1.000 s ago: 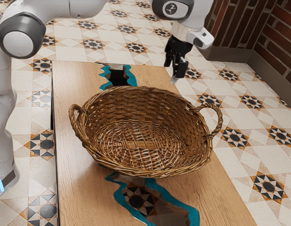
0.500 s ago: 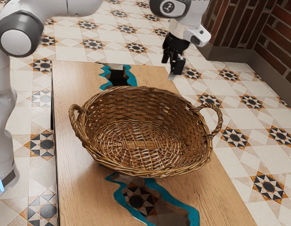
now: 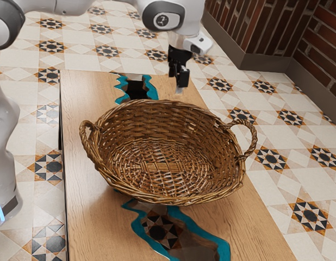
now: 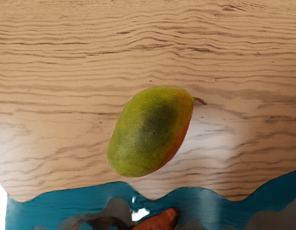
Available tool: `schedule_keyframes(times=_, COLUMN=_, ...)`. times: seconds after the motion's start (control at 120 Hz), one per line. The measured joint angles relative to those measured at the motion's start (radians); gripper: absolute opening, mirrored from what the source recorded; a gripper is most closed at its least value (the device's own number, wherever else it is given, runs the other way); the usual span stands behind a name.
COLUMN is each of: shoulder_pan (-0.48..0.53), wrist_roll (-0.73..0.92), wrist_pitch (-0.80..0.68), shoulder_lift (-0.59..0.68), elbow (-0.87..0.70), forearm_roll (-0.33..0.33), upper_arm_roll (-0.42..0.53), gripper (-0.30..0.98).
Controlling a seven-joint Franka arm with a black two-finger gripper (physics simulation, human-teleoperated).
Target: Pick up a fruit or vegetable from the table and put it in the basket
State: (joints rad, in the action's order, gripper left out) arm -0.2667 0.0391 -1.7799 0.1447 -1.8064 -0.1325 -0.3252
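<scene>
Jaws of the black gripper (image 3: 176,83) stand apart, their tips hanging over the wooden table (image 3: 89,206), just beyond the far rim of a wicker basket (image 3: 162,198) in the exterior view. A moment ago they were farther toward the exterior view's right; now the hand has come across, in over the tabletop, while the basket has stayed where it was

The mango (image 4: 150,132) lies on the table below the jaws, apart from them. Its long axis runs at a slant to the wood grain, and its short brown stem (image 4: 200,100) points slantwise away from the teal inlay (image 4: 105,191) beside it

The mango is a smooth, plump oval, green with a darker patch and an orange-red blush along one side. The tabletop is pale wood with fine wavy grain; the inlay is glossy with a rippling edge. The basket, nearer the exterior camera than the jaws, is oval and flared, woven of brown wicker, with two looped handles (image 3: 254,142)
</scene>
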Motion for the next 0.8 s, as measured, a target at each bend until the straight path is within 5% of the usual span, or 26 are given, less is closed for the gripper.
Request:
schedule_keyframes(times=0.083, shoulder_pan=-0.020, wrist_roll=0.022, wrist_pitch=-0.031, shoulder_lift=0.016, elbow=-0.012, forearm_roll=0.002, upper_arm_roll=-0.040, gripper=0.69)
schedule_keyframes(times=0.217, shoulder_pan=-0.218, wrist_roll=0.060, wrist_pitch=-0.060, shoulder_lift=0.061, elbow=-0.107, forearm_roll=0.002, upper_arm_roll=-0.205, gripper=0.69)
schedule_keyframes(times=0.425, shoulder_pan=-0.282, wrist_roll=0.131, wrist_pitch=-0.080, shoulder_lift=0.137, elbow=-0.151, forearm_roll=-0.017, upper_arm_roll=-0.325, gripper=0.69)
schedule_keyframes(times=0.8, shoulder_pan=-0.710, wrist_roll=0.216, wrist_pitch=-0.128, shoulder_lift=0.198, elbow=-0.193, forearm_roll=-0.132, upper_arm_roll=-0.741, gripper=0.69)
